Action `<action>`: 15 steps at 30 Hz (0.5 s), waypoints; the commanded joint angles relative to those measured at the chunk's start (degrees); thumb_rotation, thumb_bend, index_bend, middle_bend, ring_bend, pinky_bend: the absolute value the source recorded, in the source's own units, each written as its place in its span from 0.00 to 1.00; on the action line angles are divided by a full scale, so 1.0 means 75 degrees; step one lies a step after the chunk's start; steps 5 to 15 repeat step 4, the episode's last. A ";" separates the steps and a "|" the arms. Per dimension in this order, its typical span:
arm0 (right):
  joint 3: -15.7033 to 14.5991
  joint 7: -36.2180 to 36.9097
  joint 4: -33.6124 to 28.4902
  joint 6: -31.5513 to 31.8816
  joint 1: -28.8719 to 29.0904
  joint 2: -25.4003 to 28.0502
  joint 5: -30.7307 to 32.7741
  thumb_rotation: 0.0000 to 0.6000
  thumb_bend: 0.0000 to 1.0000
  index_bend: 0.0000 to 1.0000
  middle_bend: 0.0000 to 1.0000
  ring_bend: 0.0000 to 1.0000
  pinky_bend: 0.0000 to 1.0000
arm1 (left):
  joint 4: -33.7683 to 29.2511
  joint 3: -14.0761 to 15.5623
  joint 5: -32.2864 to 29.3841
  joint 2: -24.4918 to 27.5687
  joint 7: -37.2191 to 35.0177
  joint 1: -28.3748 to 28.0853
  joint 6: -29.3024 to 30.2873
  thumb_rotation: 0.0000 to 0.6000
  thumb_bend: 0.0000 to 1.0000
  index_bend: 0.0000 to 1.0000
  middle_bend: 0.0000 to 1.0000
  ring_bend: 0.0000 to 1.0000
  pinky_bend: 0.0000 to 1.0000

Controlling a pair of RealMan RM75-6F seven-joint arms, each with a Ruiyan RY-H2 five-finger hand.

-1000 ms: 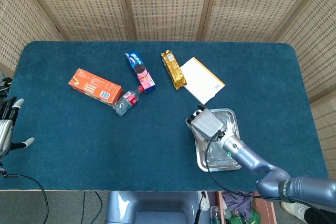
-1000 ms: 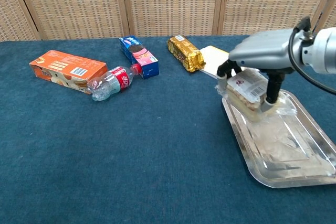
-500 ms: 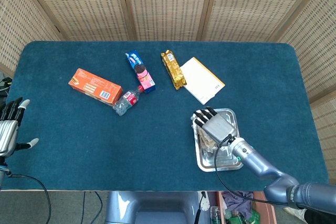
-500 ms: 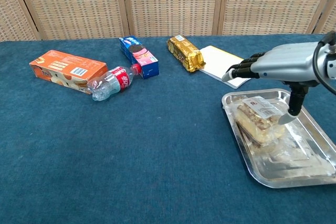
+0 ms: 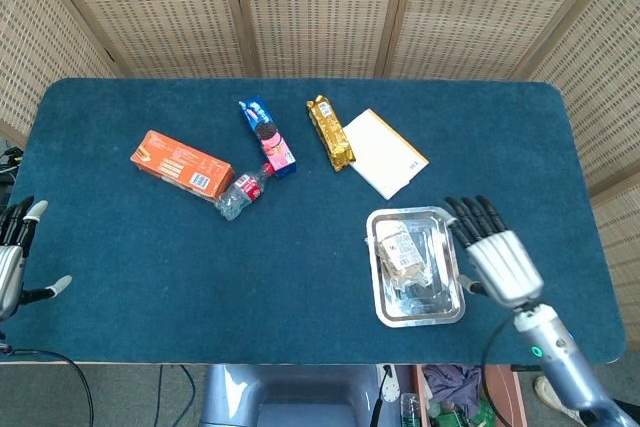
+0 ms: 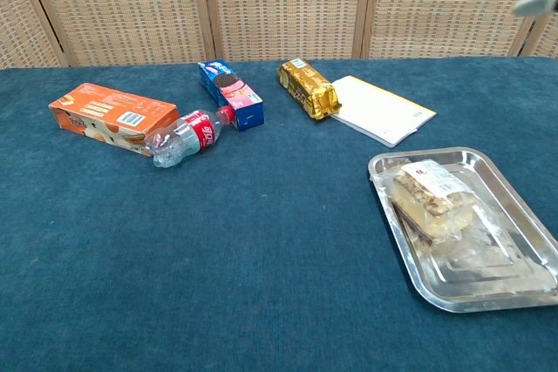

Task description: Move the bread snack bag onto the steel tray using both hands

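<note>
Nearest you, at the bench's front edge, your right hand hangs just to the right of the steel tray, fingers spread and straight, holding nothing and touching neither the tray nor the bag. Your left hand sits off the bench's left edge, fingers apart and likewise empty; the chest view shows only a grey tip at its top right corner and neither hand properly. The tray lies flat on the blue bench toward the front right, and the bread snack bag lies inside it, resting in the tray's far left part with its clear wrapper trailing toward the near end. Farther back and to the left, a plastic bottle with a red label lies on its side, its base touching or just beside an orange box that lies flat at an angle. The bottle's cap end points at a blue biscuit pack, which lies just behind it. Right of that, a gold wrapped packet lies along the left edge of a pale yellow envelope, which sits just beyond the tray's far side. A woven screen stands behind the bench.
</note>
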 commanded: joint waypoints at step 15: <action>-0.0154 0.0936 0.1421 0.1480 -0.1429 -0.0662 -0.0547 1.00 0.00 0.00 0.00 0.00 0.00 | 0.0130 0.0119 0.0311 -0.0065 -0.0076 0.0103 0.0125 1.00 0.00 0.00 0.00 0.00 0.00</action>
